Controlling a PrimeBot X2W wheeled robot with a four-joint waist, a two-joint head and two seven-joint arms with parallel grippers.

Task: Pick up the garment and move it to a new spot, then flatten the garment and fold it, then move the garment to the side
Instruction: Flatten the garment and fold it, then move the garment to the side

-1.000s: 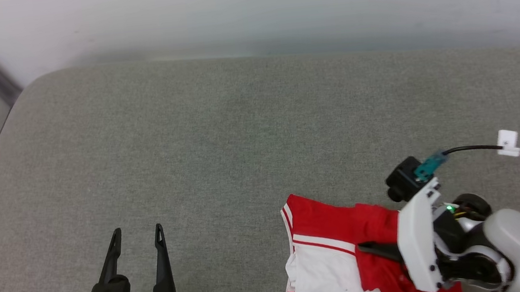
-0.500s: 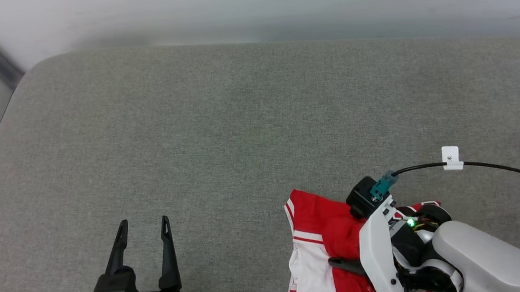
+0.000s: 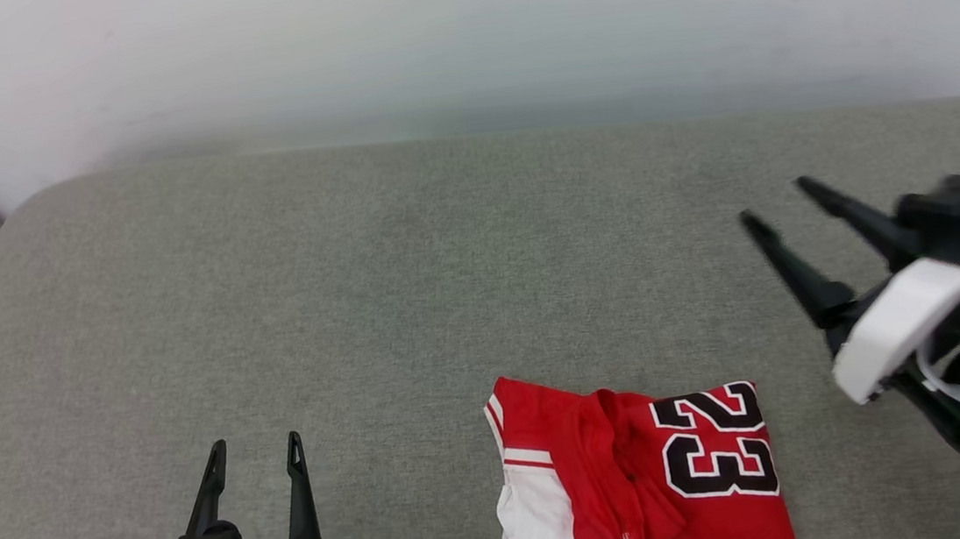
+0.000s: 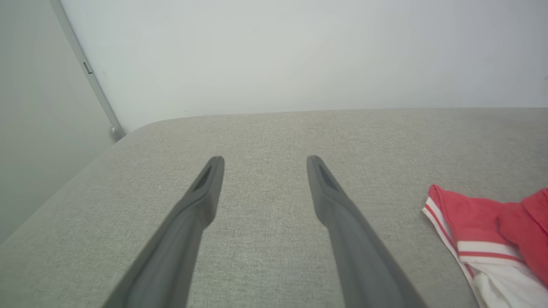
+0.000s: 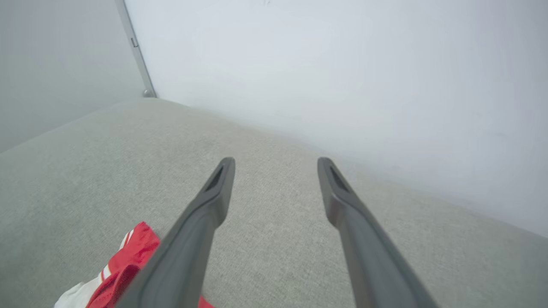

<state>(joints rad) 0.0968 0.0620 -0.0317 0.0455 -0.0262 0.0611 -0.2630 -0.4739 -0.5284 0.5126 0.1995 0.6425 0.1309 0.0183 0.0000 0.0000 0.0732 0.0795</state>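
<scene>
The red garment (image 3: 641, 483) numbered 23 lay folded compactly near the front edge of the grey bench (image 3: 359, 299), with the left end effector (image 3: 254, 443) and right end effector (image 3: 773, 199) both spread open and empty, suggesting only the sideways move was left.

a grey fabric cushion (image 3: 359, 299) bears the folded red-and-white garment (image 3: 641, 483), lying flat.

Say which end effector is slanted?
The right end effector: its dark fingers slant up-left in the head view, while the left end effector points straight up.
</scene>
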